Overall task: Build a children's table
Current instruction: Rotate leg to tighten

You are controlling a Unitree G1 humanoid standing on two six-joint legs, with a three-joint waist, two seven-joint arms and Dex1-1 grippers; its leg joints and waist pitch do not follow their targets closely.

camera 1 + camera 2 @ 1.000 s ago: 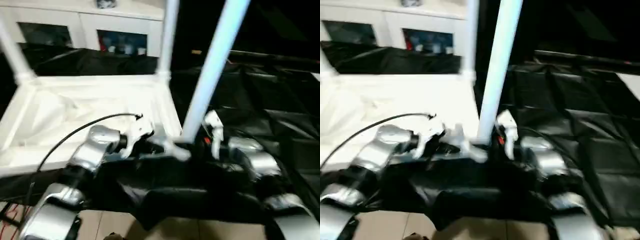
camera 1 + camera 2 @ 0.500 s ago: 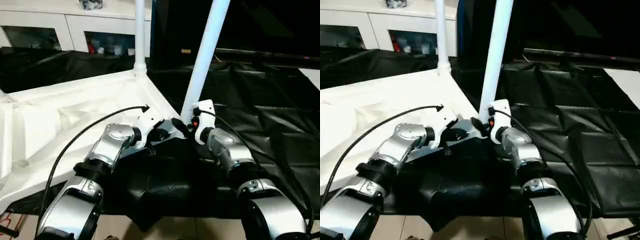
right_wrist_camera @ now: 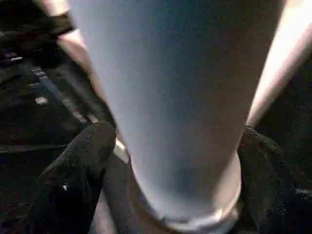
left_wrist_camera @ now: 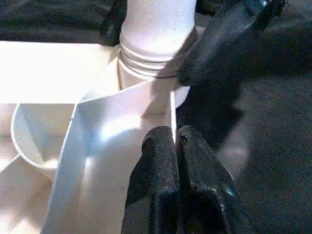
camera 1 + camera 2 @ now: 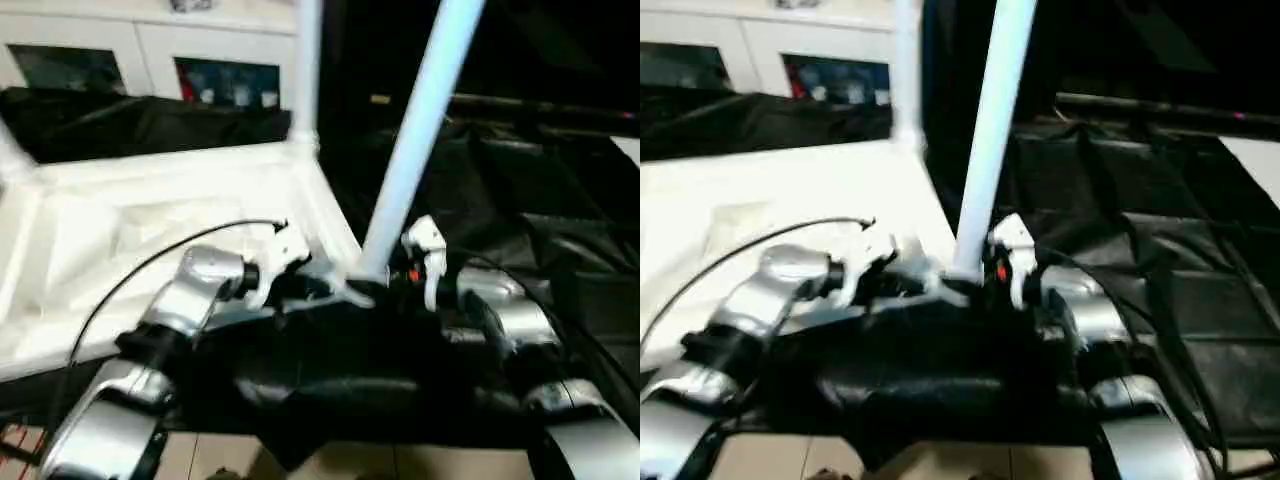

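Observation:
The white table top [image 5: 150, 230] lies upside down on black cloth, ribbed underside up. One white leg [image 5: 420, 130] stands tilted in the near right corner socket [image 4: 151, 58]. My right gripper [image 5: 398, 282] is shut on that leg's base, and its fingers [image 3: 78, 165] press either side of the leg [image 3: 170, 97]. My left gripper [image 5: 318, 286] is shut on the top's thin rim wall just beside that socket, with its fingertips [image 4: 161, 151] pinching the wall. Another leg [image 5: 306, 70] stands in the far right corner, and a third [image 5: 8, 150] at the far left.
A white cabinet with glass doors [image 5: 150, 50] stands behind the table top. Black cloth [image 5: 540, 180] covers the surface to the right and under my forearms. A strip of light floor [image 5: 330, 465] shows at the near edge. A black cable [image 5: 150, 265] arcs over my left forearm.
The head camera's view has hardly shifted. Both grippers stay at the near right corner, the left on the rim and the right on the leg's base.

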